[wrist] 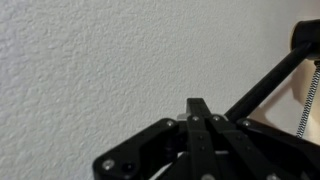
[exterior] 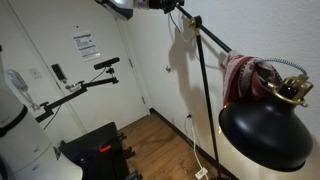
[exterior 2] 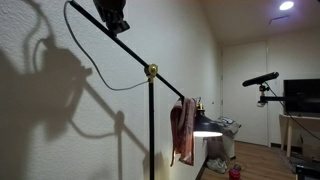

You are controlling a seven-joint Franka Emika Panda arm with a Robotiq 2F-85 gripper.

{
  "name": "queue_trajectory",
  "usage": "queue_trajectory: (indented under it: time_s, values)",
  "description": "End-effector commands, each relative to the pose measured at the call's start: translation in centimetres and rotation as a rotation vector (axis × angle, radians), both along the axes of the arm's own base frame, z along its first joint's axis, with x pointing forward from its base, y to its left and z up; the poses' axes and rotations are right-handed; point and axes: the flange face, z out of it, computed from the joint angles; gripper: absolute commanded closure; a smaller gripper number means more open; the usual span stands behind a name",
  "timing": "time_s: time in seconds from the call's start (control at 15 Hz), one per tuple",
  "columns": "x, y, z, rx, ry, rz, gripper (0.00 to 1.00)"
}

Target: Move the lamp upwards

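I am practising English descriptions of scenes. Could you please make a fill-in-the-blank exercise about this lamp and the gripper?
1. The shade of the lamp is ___ in colour.
2. A red-white ___ hangs on the lamp close to the shade.
3. The gripper is shut beside the ___ end of the lamp.
Missing words: black; cloth; upper.

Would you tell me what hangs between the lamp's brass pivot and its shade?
A reddish cloth draped over the lamp's arm; both exterior views show it.
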Motion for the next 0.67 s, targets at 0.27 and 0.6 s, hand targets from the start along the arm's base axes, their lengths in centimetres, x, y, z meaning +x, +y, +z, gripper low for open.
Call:
queue_trajectory:
  time_s: [0.27, 0.6]
  values:
    - [1.0, 1.5, -2.9, -0.093, 0.102, 0.061, 1.00]
    - [1.9, 1.9, -5.2, -0.143, 0.189, 0.085, 1.00]
